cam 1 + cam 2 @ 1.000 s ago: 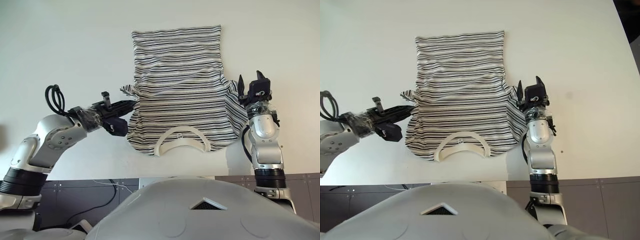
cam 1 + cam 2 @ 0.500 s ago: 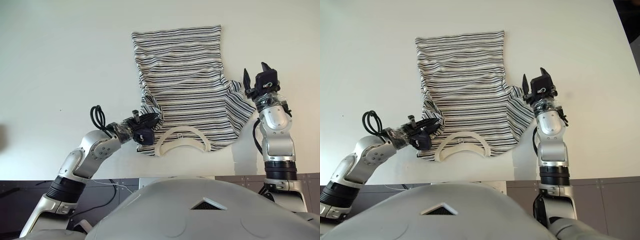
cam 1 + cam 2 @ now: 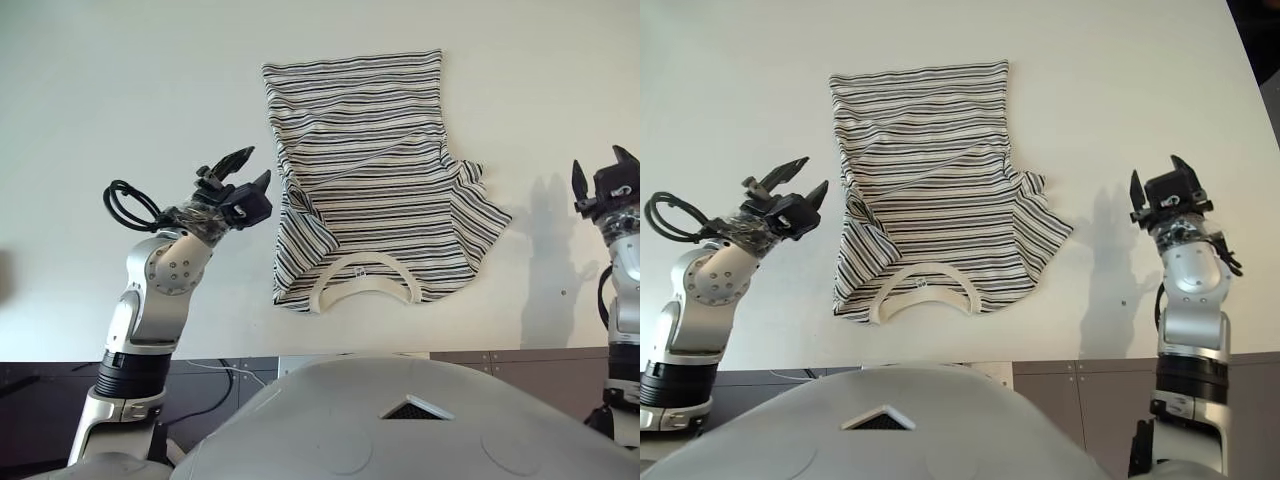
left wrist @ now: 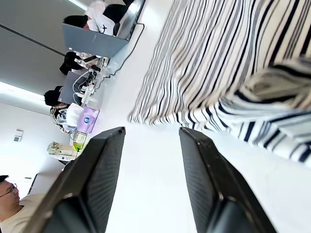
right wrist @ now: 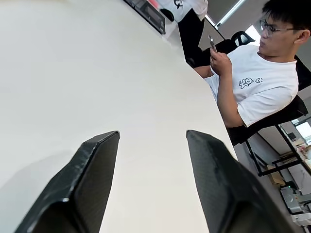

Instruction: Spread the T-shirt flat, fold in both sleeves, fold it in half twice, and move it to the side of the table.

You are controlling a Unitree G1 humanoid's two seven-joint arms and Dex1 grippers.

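Your soft striped T-shirt [image 3: 370,180] lies on the smooth white tabletop [image 3: 120,90], left sleeve folded in, right sleeve fanned out. The left pincer [image 3: 252,165] and right pincer [image 3: 600,160] flank it, fingers apart and empty.

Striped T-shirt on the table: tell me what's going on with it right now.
The robot is partway through folding it. The striped T-shirt lies on the white table, collar toward the robot. The left sleeve is folded in over the body; the right sleeve sticks out sideways, not yet folded. The left gripper and right gripper are open, empty, one on each side, apart from the shirt.
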